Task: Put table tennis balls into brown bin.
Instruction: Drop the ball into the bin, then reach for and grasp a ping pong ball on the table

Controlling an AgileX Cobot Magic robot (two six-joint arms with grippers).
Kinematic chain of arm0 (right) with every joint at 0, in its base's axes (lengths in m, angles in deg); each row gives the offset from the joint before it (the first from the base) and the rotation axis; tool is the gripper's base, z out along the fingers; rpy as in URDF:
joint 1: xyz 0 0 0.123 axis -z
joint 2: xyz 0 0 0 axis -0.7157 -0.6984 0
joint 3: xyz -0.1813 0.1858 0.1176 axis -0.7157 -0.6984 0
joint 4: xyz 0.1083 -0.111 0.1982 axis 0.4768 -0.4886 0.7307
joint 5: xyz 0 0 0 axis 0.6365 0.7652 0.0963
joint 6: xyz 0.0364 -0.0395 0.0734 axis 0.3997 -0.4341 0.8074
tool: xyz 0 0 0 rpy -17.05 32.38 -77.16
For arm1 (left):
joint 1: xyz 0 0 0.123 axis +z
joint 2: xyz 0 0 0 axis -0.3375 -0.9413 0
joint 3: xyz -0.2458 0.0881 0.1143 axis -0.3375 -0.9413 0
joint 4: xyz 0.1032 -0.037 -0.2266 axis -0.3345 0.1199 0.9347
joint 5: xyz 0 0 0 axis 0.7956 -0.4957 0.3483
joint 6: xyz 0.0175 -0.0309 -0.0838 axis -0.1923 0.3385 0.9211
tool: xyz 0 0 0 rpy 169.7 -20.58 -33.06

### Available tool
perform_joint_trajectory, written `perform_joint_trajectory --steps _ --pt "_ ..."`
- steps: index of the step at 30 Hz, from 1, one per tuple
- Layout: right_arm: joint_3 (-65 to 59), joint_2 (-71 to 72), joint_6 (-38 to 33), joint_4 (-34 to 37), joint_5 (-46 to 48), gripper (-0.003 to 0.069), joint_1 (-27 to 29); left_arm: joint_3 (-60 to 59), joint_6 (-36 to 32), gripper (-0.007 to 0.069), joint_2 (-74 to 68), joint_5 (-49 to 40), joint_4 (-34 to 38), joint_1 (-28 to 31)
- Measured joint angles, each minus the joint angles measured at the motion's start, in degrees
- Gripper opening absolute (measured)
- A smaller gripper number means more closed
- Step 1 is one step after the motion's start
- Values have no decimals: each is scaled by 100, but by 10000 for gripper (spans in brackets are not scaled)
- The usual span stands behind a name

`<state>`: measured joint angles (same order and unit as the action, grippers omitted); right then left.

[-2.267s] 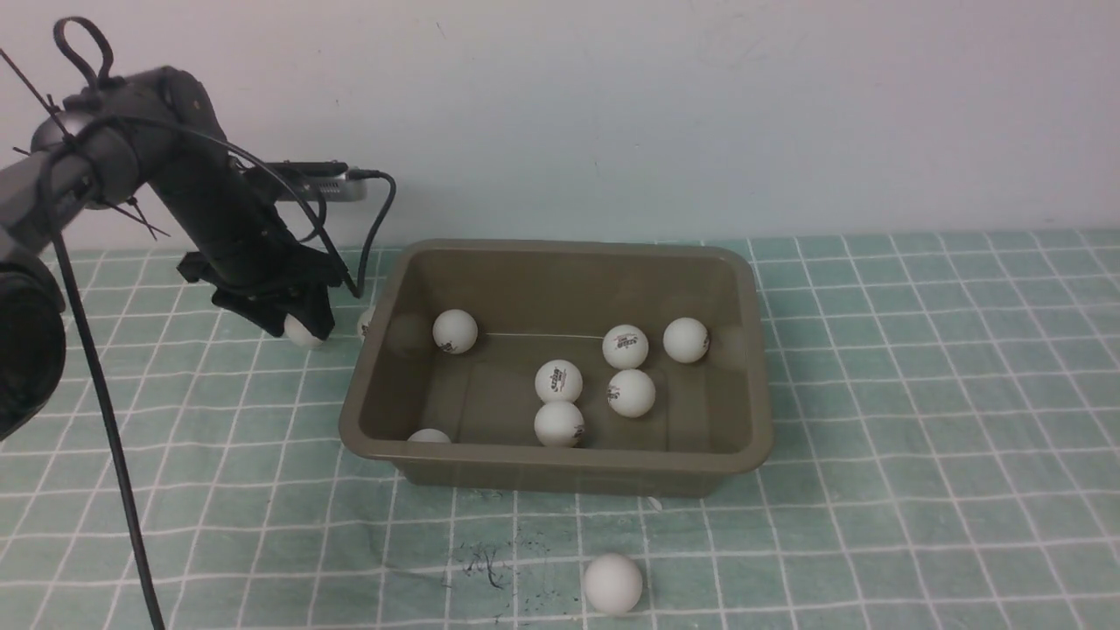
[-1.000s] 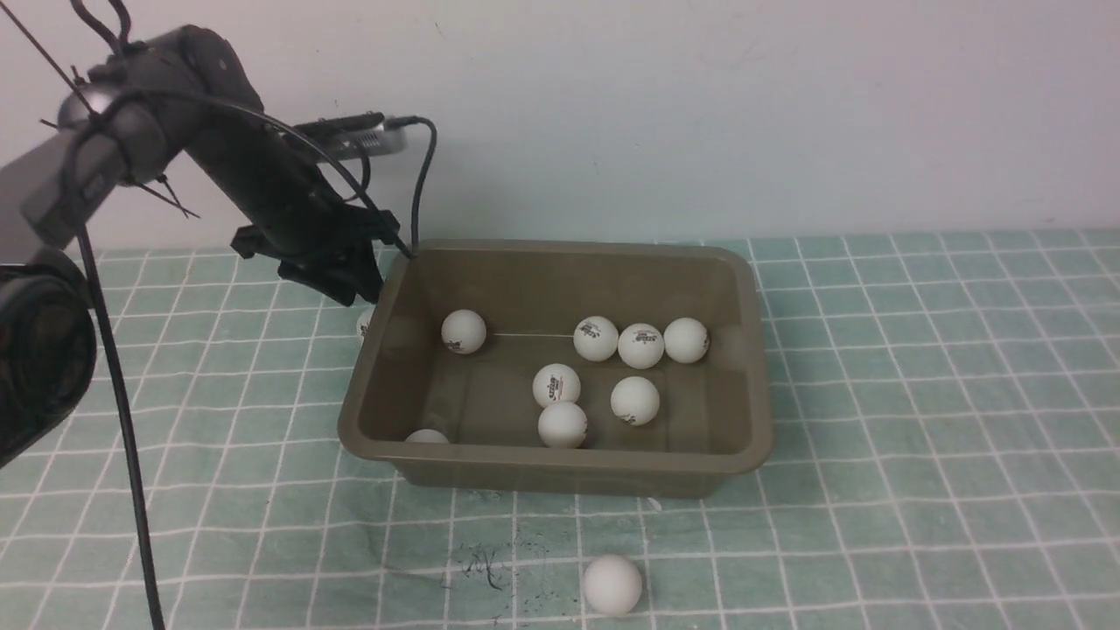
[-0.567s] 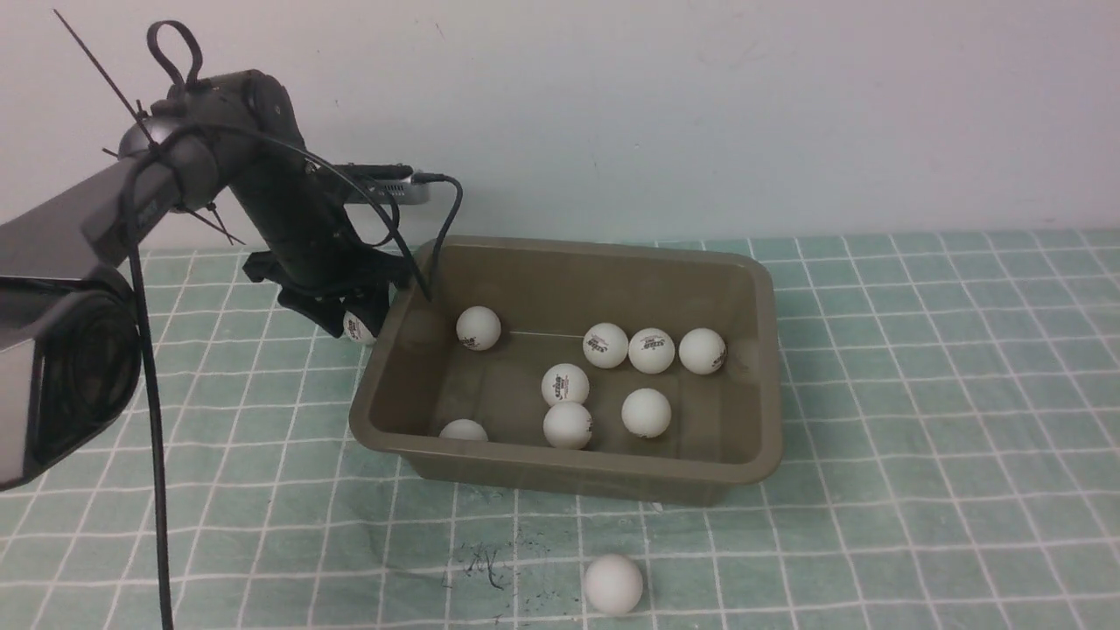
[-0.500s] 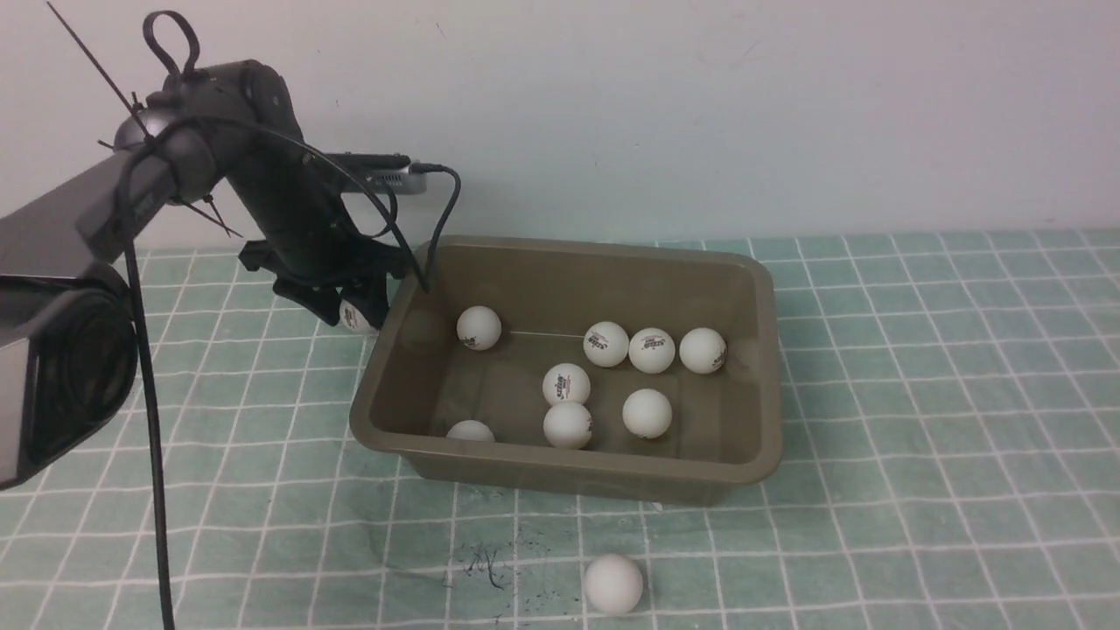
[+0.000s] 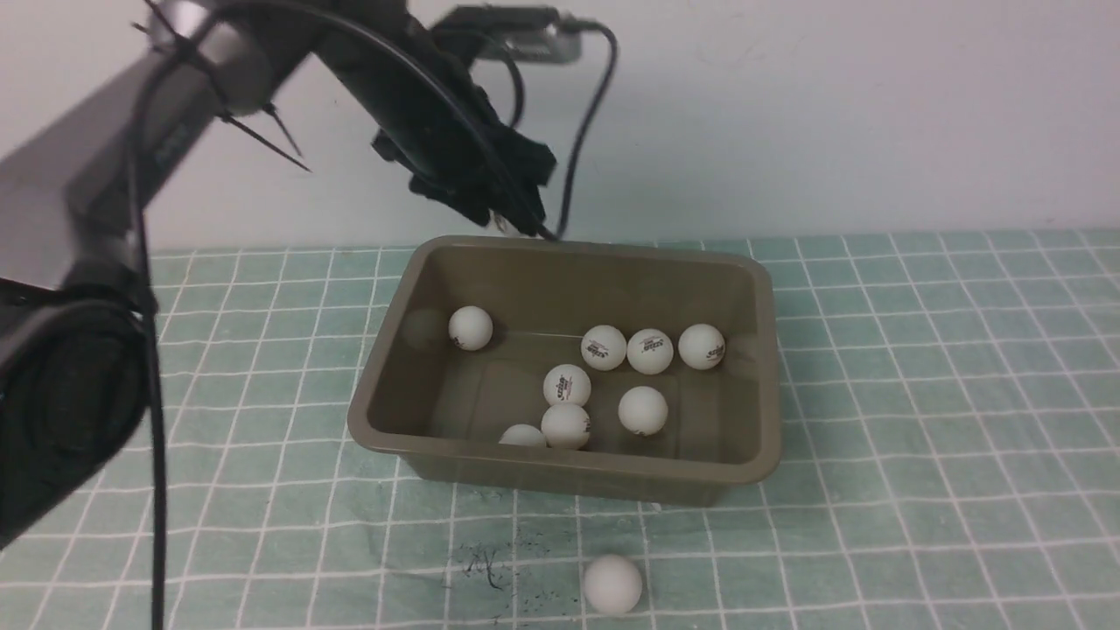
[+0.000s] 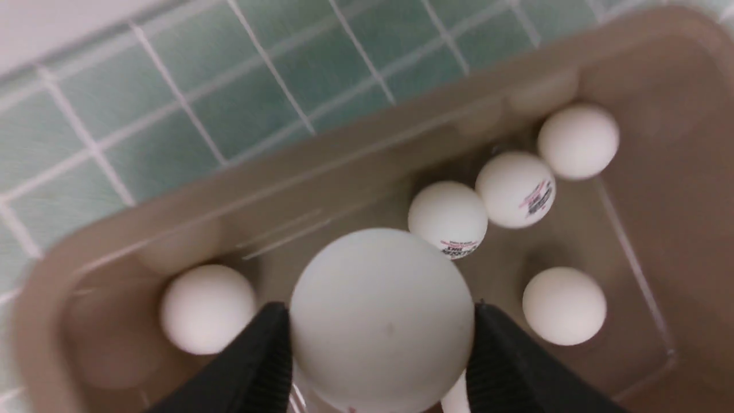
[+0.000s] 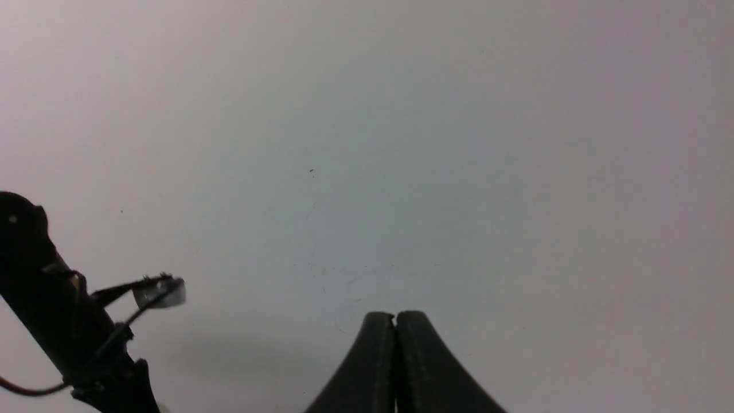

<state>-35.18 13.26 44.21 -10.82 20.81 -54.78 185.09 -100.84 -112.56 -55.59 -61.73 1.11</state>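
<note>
The brown bin (image 5: 768, 350) stands mid-table with several white table tennis balls (image 5: 604, 346) resting on its floor. My left gripper (image 5: 507, 220) hangs above the bin's back rim, shut on one table tennis ball (image 6: 381, 312). Its black fingers (image 6: 266, 350) press on both sides of that ball. Below it, the left wrist view shows the bin (image 6: 172, 206) and the balls (image 6: 516, 189) inside. One more ball (image 5: 612, 584) lies on the cloth in front of the bin. My right gripper (image 7: 394, 315) is shut, empty, and faces the bare wall.
A green checked cloth (image 5: 919, 437) covers the table. A white wall (image 5: 787, 114) rises right behind the bin. The left arm's cable (image 5: 153, 420) hangs down at the left side.
My left gripper took the ball beside the bin's left wall, then rose and swung right to above the back rim. One ball inside rolled right along the front wall.
</note>
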Motion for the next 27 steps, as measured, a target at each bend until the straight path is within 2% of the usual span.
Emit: perform_joint_trajectory --steps 1,3,5,6,8,9,10,11,15,20,27 --pt "0 0 0 0 0 -15 0 -17 226 428 -85 0 -178 -161" --pt "0 0 0 0 0 -15 0 -73 659 470 -97 -4 -388 -311" --pt "0 0 0 0 0 -15 0 -197 1012 460 3 -4 -467 -392" --pt "0 0 0 0 0 -15 0 -346 1139 424 166 1 -505 -456" --pt "0 0 0 0 0 -15 0 -732 1191 298 508 1 -600 -552" --pt "0 0 0 0 0 -15 0 -1127 1191 153 841 1 -678 -627" --pt "0 0 0 0 0 -15 0 -1188 1191 138 888 1 -678 -651" --pt "0 0 0 0 0 -15 0 -1684 1191 55 1299 1 -656 -764" --pt "0 0 0 0 0 -15 0 -2674 1191 5 1795 -5 -449 -1173" --pt "0 0 0 0 0 -15 0 -3272 979 63 1797 1 -331 -1771" --pt "0 0 0 0 0 -15 0 -3352 964 382 1119 44 -403 -2182"
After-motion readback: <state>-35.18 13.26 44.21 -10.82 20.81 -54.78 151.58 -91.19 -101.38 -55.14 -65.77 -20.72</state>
